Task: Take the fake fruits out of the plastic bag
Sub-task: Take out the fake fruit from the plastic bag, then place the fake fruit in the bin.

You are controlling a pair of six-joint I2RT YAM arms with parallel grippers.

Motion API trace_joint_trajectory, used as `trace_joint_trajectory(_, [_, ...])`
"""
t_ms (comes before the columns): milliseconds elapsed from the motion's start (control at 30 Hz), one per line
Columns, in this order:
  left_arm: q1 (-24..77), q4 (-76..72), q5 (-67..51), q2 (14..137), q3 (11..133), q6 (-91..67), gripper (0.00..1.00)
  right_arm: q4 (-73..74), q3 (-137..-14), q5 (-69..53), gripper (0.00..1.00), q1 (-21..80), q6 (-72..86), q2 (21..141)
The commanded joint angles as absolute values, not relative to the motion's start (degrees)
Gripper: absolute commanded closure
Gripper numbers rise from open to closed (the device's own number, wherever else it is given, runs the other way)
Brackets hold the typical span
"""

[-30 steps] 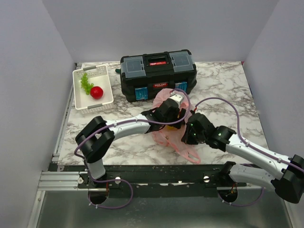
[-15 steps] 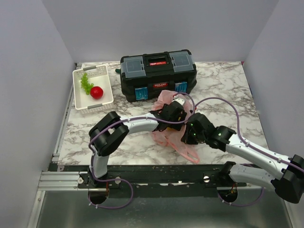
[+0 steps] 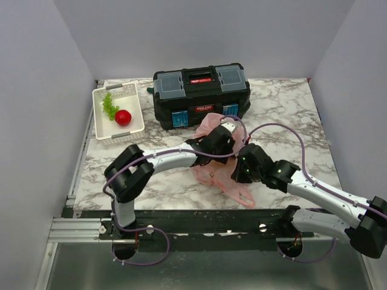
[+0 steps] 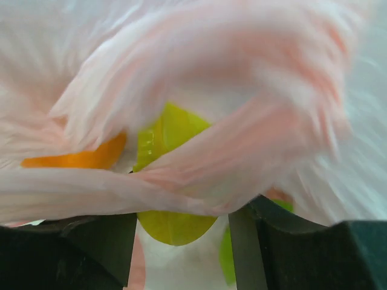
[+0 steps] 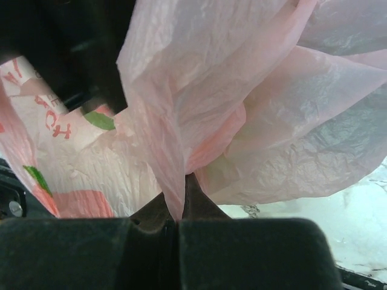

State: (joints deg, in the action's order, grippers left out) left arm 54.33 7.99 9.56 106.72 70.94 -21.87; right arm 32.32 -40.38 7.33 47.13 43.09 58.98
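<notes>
The plastic bag (image 3: 211, 175) lay on the desk (image 3: 284, 109) in front of the toolbox (image 3: 199, 90). Inside it, the left jaws stood apart with a yellow-green fruit (image 4: 175, 226) between them and an orange (image 4: 78, 159) beside it. The right jaws were closed on the bag film.
</notes>
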Motion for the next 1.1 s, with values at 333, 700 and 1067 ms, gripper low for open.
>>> trace_joint_trajectory(333, [54.23,9.18,-10.42,79.21,58.70,-24.21,0.75,37.31,-47.27,27.74,0.99,46.85,43.16,61.80])
trace_joint_trajectory(700, [51.65,17.42,-8.59,57.57,53.36,-23.15,0.74,39.12,-55.82,33.69,0.99,44.70,33.05,69.07])
trace_joint_trajectory(1067, [38.61,27.27,9.25,43.93,53.18,-18.04,0.75,42.85,-59.28,33.09,0.99,44.74,27.83,61.81])
